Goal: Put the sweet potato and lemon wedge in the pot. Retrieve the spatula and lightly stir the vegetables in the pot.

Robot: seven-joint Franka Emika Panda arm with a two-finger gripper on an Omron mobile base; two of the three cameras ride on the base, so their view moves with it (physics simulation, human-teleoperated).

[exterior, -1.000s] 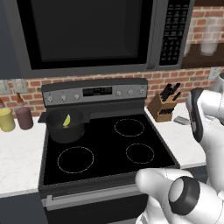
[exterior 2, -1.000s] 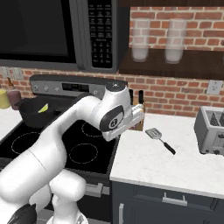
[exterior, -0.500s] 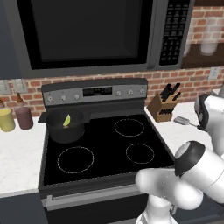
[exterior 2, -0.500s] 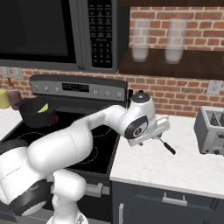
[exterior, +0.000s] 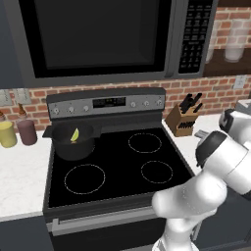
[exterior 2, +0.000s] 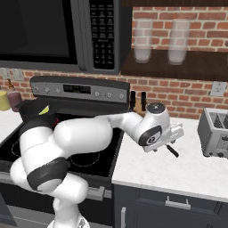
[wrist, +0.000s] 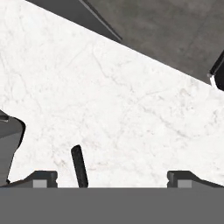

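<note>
Hand view — gripper (wrist: 111, 177) (jaws wide) over spatula (wrist: 79, 166) handle.

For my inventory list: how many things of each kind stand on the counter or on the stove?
Jars: 2, yellow and maroon
Pots: 1
Knife blocks: 1
Toasters: 1
Spatulas: 1
Total: 6

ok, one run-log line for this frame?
phase: reaching for spatula | gripper: open, empty, over white counter right of stove | pot: back-left burner, lemon wedge inside | sweet potato: can't tell
</note>
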